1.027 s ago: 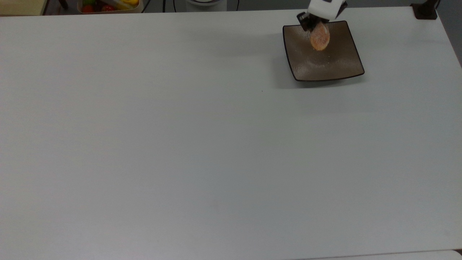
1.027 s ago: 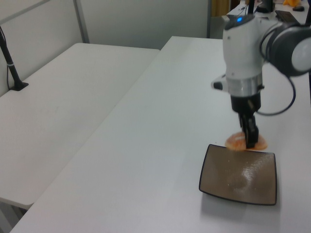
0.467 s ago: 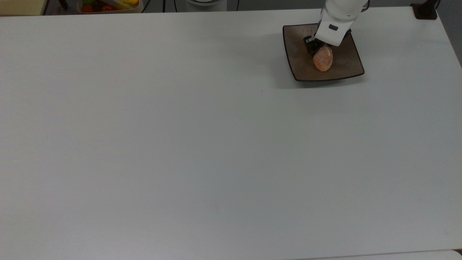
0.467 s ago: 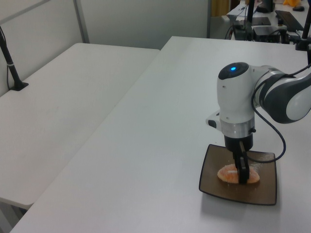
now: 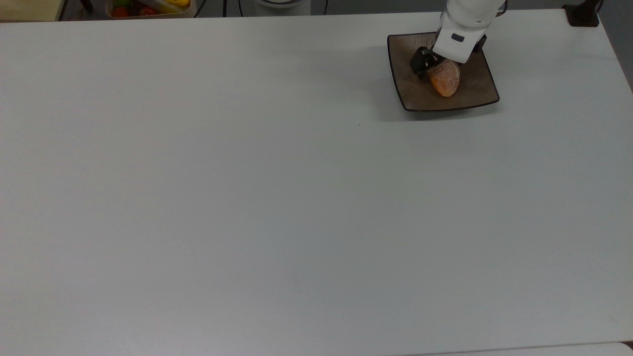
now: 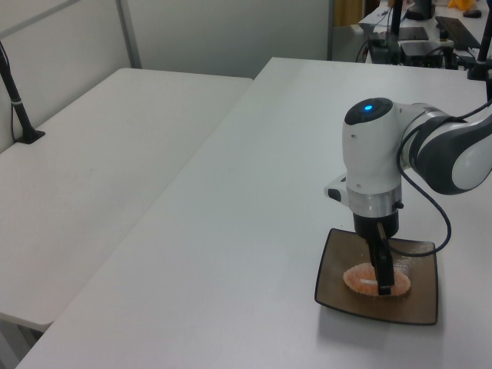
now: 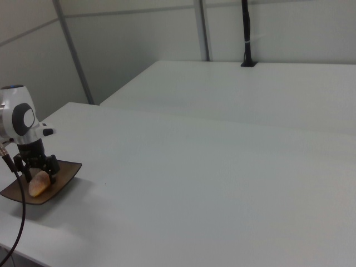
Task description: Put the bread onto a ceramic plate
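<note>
The bread [image 5: 445, 81] lies on the ceramic plate [image 5: 474, 91] between the spread fingers of the gripper [image 5: 437, 63], its long axis running near-to-far in the top view, so lifting straight up should clear it.

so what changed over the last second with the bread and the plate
The gripper carried the small orange-brown sugary bread roll down from above the far edge of the square brown glossy ceramic plate onto it, then spread its fingers. The plate stayed put.

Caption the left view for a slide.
Gripper lowered over the bread lying on the ceramic plate.
</note>
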Robot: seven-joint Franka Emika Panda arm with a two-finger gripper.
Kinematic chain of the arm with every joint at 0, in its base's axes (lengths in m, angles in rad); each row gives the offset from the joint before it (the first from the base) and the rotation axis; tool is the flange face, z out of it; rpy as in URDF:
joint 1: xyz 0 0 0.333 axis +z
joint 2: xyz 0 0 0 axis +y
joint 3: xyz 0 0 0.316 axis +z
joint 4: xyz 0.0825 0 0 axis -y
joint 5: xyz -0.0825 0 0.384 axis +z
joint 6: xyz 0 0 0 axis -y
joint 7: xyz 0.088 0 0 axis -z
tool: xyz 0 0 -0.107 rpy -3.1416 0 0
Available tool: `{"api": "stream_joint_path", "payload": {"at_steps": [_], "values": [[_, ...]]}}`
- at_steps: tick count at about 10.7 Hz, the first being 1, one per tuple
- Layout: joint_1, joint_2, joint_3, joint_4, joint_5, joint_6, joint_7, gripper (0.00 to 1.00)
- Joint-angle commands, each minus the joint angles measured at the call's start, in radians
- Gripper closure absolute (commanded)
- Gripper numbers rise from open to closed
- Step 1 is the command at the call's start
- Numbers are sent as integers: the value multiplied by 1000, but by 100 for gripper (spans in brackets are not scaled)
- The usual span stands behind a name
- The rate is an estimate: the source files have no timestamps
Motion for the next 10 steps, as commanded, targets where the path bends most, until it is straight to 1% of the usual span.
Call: {"api": "stream_joint_path", "payload": {"at_steps": [1,2,4,5,6,8,10], "values": [[-17,-112,-10,26,-16,-38,24,0],[-40,-152,-15,57,-16,-96,24,0],[-115,-246,-16,115,-14,-208,15,0],[-137,-283,-30,149,-14,-253,16,0],[-157,-310,-67,188,-13,-323,15,0],[-157,-323,-169,288,-7,-429,16,0],[-155,-355,-258,304,-3,-445,15,0]]}}
